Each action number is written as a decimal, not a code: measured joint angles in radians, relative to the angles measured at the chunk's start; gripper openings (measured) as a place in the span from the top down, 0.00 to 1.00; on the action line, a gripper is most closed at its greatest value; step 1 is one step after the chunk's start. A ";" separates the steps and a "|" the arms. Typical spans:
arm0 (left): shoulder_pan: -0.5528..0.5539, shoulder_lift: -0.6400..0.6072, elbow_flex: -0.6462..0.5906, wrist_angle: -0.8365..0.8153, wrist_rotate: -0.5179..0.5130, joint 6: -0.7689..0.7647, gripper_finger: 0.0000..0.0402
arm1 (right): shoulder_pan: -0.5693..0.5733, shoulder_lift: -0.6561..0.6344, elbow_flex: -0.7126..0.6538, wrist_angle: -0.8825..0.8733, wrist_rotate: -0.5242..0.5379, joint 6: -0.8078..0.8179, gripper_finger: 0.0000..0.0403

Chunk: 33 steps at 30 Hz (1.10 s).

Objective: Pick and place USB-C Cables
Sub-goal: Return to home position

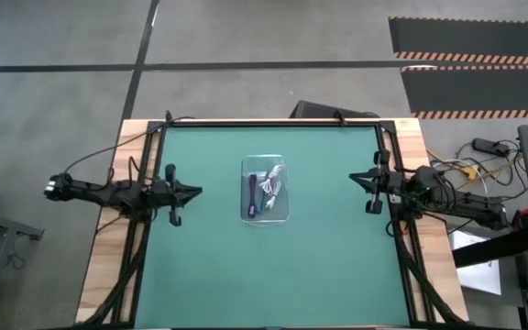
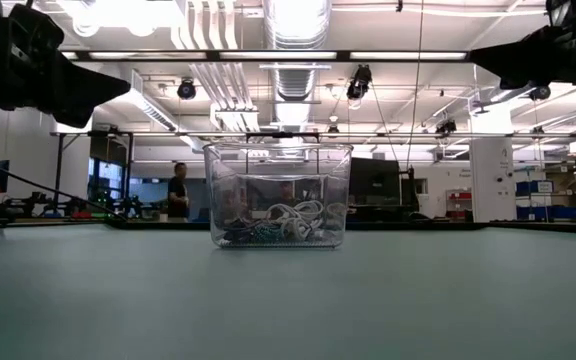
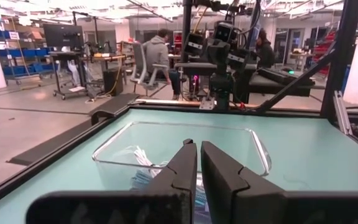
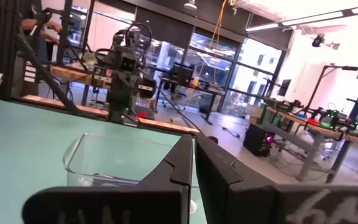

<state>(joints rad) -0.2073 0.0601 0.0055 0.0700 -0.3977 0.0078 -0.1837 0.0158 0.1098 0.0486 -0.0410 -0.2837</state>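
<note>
A clear plastic tray stands in the middle of the green table. The USB-C cables lie in it: a dark purple bundle and white bundles, seen as a low heap on the tray's floor. My left gripper hovers shut left of the tray, pointing level at it, fingertips together. My right gripper hovers shut right of the tray, also pointing at it. Both stay clear of the tray and above the table.
Green mat lies bare all around the tray. Black frame rails run along the table's left and right sides over the wooden border. People sit and stand in the room beyond the table.
</note>
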 joint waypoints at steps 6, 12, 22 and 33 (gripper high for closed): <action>0.000 0.030 0.000 0.000 0.000 0.000 0.98 | 0.000 0.000 0.000 0.000 0.000 0.002 0.98; 0.000 0.059 -0.001 0.000 0.000 0.000 0.98 | 0.000 0.000 0.000 0.000 0.000 0.002 0.98; 0.000 0.111 -0.001 0.000 0.000 0.000 0.98 | 0.000 0.000 0.000 0.000 0.000 0.003 0.98; 0.000 0.164 -0.001 0.000 -0.001 0.000 0.98 | 0.000 0.000 0.000 0.000 0.000 0.003 0.98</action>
<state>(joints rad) -0.2073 0.2243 0.0044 0.0704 -0.3985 0.0074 -0.1837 0.0158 0.1101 0.0483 -0.0410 -0.2810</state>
